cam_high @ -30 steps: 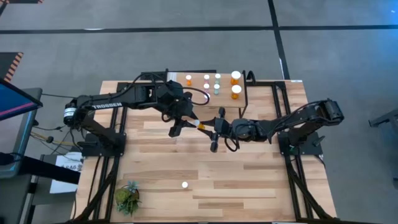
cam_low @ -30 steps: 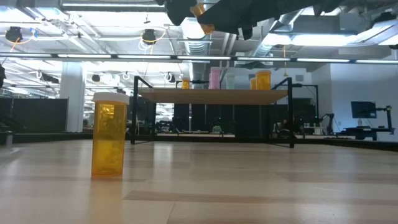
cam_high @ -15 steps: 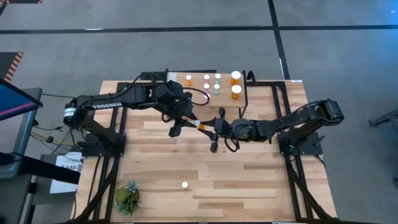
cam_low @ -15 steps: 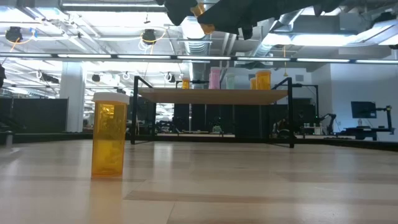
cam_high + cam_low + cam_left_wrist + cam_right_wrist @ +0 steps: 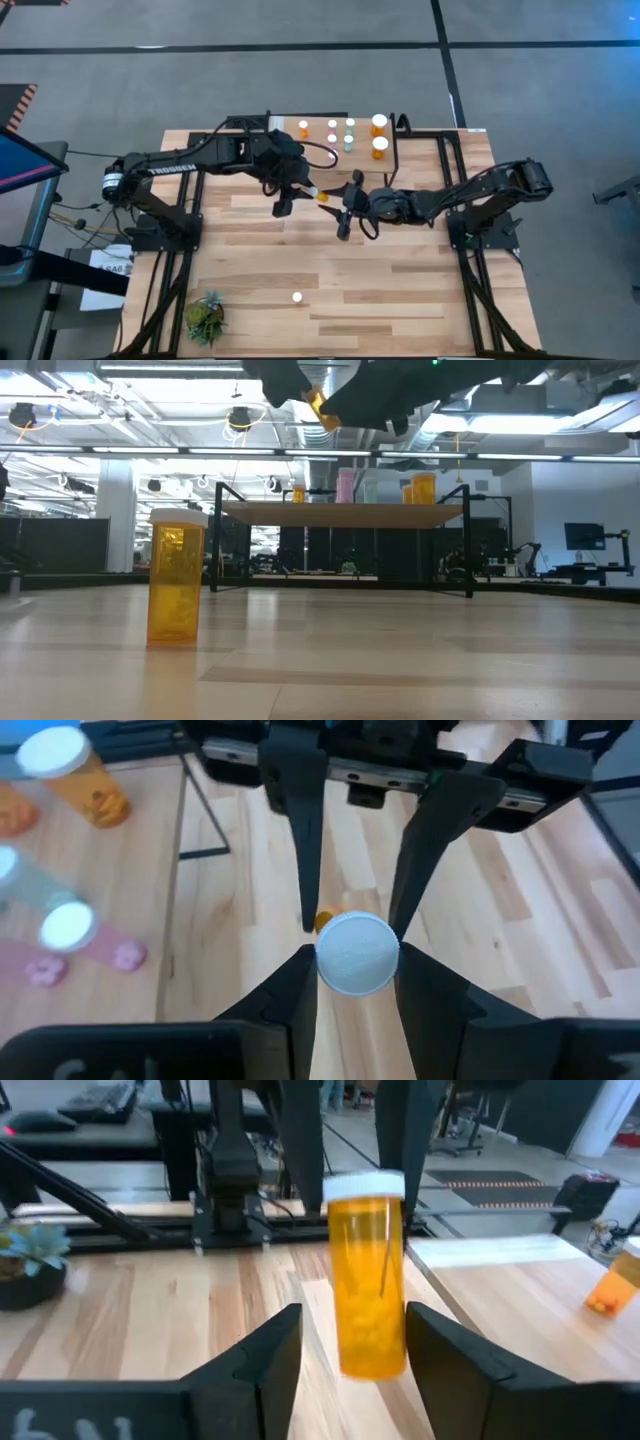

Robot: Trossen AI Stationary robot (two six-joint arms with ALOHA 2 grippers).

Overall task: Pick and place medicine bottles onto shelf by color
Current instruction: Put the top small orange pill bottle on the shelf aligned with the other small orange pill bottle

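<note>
High view: seven bottles on shelf.

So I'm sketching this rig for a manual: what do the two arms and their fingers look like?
Both arms are black and jointed. The left arm carries white TROSSEN lettering and a looping black cable near its wrist. Each ends in two flat, tapering dark fingers, wider at the base.
</note>
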